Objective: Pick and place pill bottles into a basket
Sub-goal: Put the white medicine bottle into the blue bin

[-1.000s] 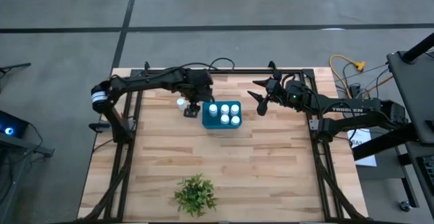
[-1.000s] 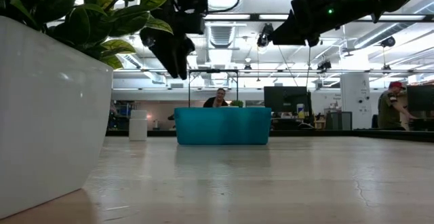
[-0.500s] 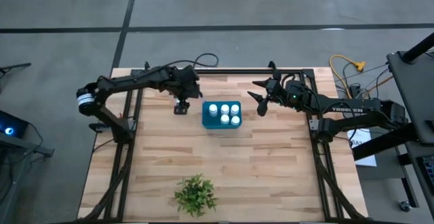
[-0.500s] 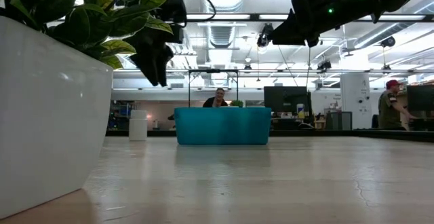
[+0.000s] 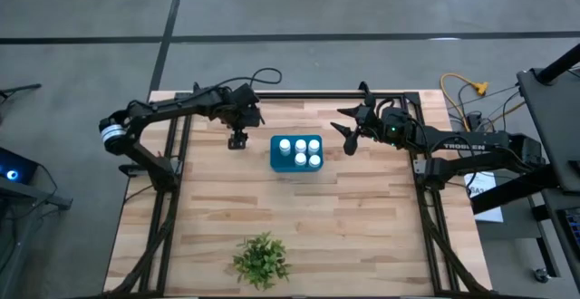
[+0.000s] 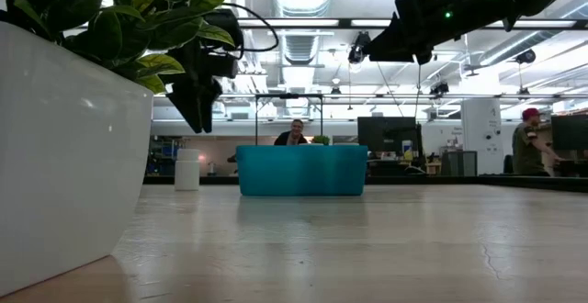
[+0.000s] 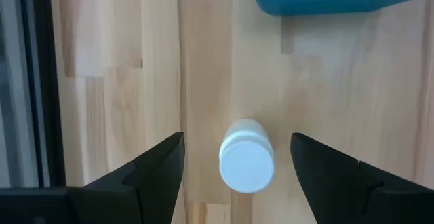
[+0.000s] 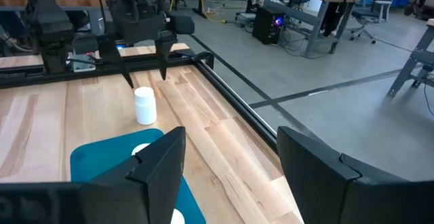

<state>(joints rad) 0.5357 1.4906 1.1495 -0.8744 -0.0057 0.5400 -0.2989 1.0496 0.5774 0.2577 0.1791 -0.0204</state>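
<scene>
We found the left gripper point(image 5: 237, 139) poised above the table point(image 5: 362, 226), just to the left of the basket point(image 5: 276, 162) as seen from above. Its fingers point(image 7: 156, 173) stood wide apart, holding nothing. Directly below them, in the left wrist view, one pill bottle point(image 7: 247, 157) stood upright on the wood, between the two fingers and clear of both. The same bottle point(image 8: 144, 106) appeared in the right wrist view, beside the basket point(image 8: 102, 157) and under the left gripper point(image 8: 146, 66). From overhead the gripper covered it, so we could not place it there.

The basket sat near the middle of the table's far half. We counted five bottles point(image 5: 300, 151) inside it, caps up, though the small overhead view made the count less than certain. From table level only the basket's blue wall point(image 6: 301, 171) showed.

The right gripper point(image 5: 349, 129) hung in the air to the right of the basket, apart from it, fingers point(image 8: 156, 166) spread wide and empty.

A potted plant point(image 5: 261, 260) stood at the table's near edge.
</scene>
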